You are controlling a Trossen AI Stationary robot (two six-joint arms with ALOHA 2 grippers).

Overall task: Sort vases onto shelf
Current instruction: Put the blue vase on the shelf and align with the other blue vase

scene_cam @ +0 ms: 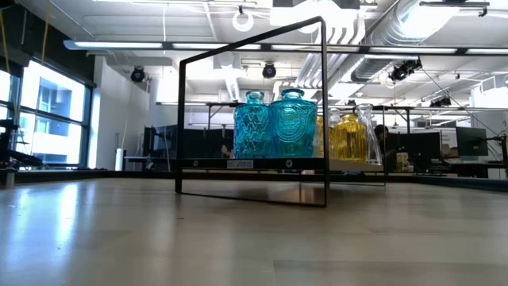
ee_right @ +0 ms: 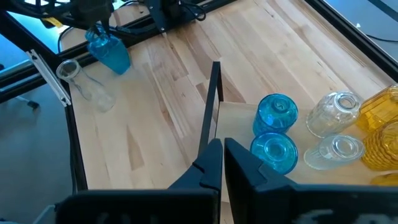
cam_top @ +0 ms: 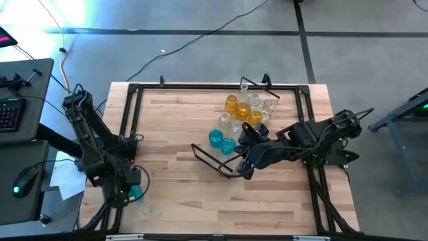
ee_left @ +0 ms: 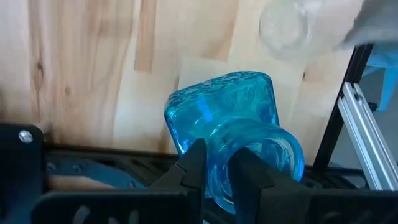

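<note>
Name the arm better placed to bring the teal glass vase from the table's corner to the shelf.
Left. The left gripper is shut on the teal glass vase at that corner; the right gripper hovers shut by the shelf's black wire frame, holding nothing.

no text, label, brand, number or sign could be read in any view. the only candidate was a small pale sticker [scene_cam: 240,164] on the front edge of the shelf [scene_cam: 349,164] in the low view, below the teal vases [scene_cam: 275,124], and its printing was too small to make out. the keyboard [cam_top: 8,112] at the desk beside the table in the high view showed no legible characters either.
</note>
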